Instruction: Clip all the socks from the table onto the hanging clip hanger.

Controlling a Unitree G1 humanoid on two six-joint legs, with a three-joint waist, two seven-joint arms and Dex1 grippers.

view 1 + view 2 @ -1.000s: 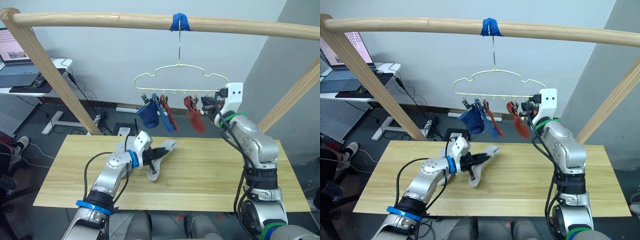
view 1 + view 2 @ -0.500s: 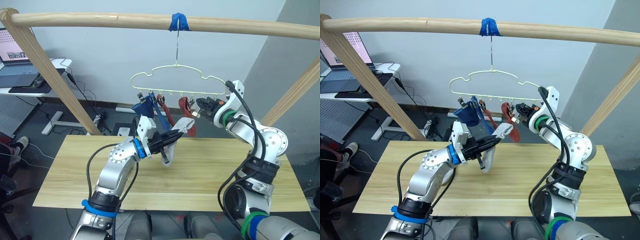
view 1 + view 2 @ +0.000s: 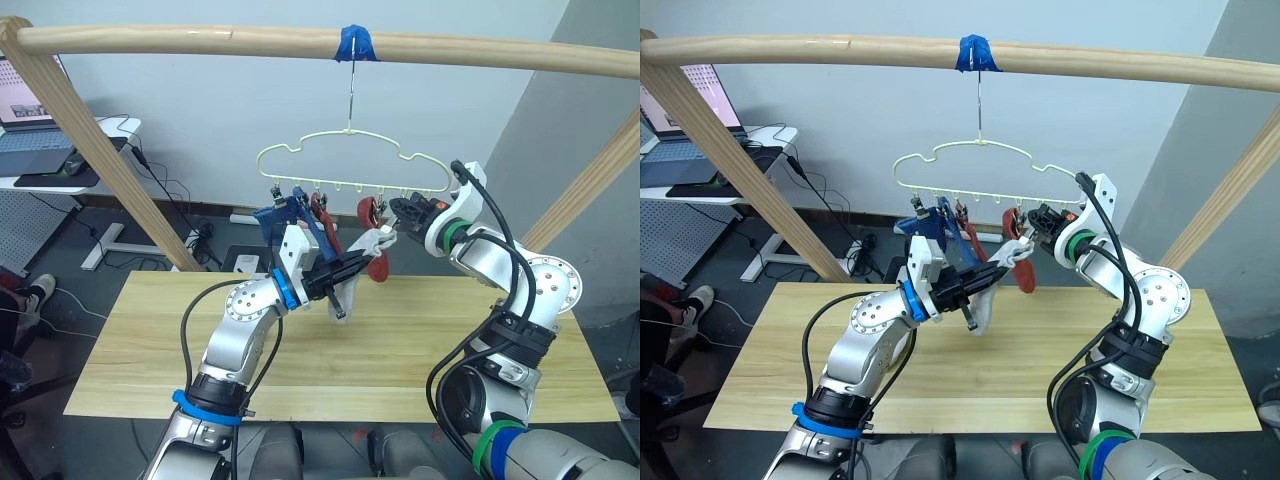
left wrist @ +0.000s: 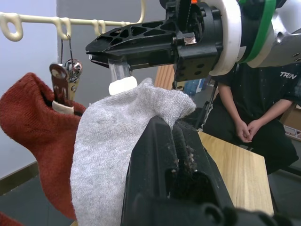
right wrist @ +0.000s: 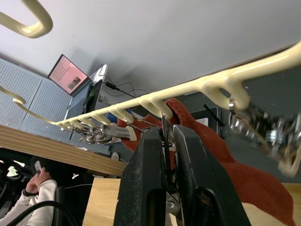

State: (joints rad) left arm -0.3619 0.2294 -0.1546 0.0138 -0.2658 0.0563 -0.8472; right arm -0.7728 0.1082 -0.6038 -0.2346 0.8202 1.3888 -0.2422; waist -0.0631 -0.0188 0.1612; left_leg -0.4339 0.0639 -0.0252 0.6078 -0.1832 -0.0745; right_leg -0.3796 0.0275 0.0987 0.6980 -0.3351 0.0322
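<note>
One clip hanger (image 3: 348, 160); two blue socks (image 3: 283, 222), two rust red socks (image 3: 372, 238) and one grey sock (image 3: 345, 286); two people (image 4: 249, 113) seated.

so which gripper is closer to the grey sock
Left. The left gripper is shut on the grey sock, lifting it toward the clip hanger. The right gripper is just above it, pinching a clip.
</note>
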